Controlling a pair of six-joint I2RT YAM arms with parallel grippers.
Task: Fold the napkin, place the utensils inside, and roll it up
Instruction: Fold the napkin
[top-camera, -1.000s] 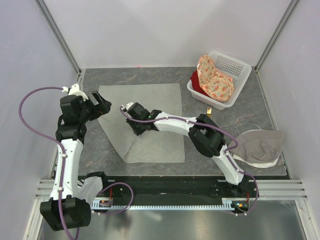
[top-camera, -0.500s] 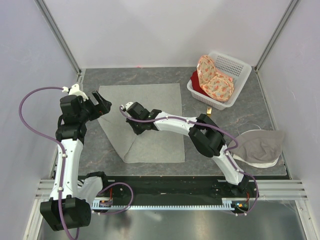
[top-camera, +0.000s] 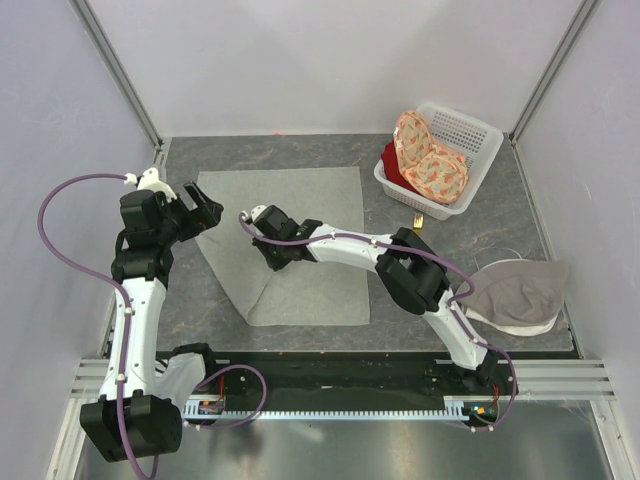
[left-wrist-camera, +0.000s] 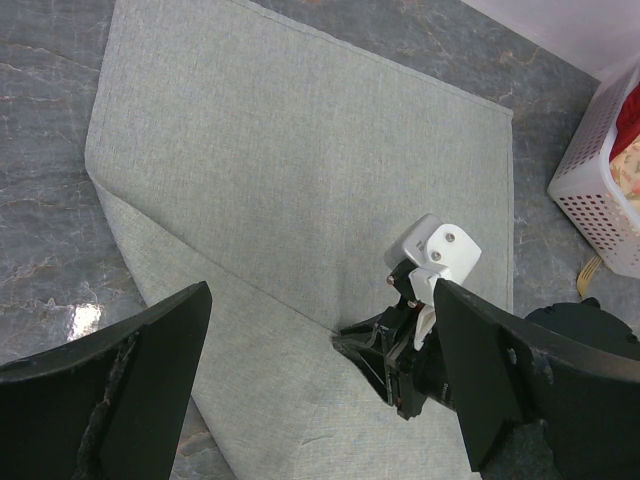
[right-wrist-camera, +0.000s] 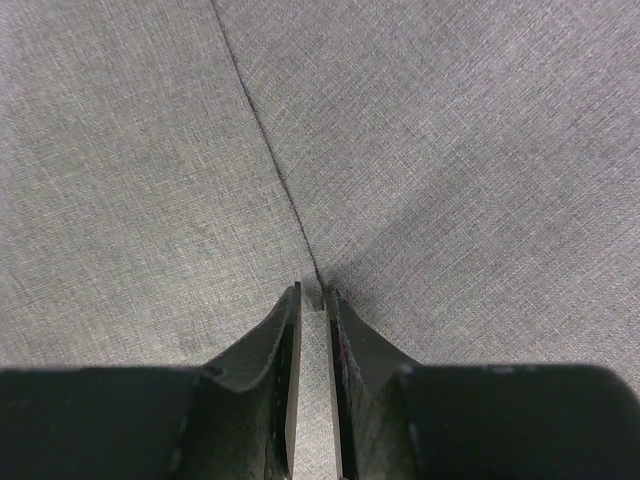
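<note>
My right gripper (right-wrist-camera: 312, 292) is clamped on the folded-over corner of the napkin (top-camera: 310, 200); my left gripper (left-wrist-camera: 322, 288) hangs open over its edge.

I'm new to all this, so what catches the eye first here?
A big sage-grey napkin lies in the middle with its near-left corner folded in, and the right gripper pinches that corner's tip. The left gripper hangs open over the napkin's left edge. Far right, a white basket holds an orange floral cloth.
</note>
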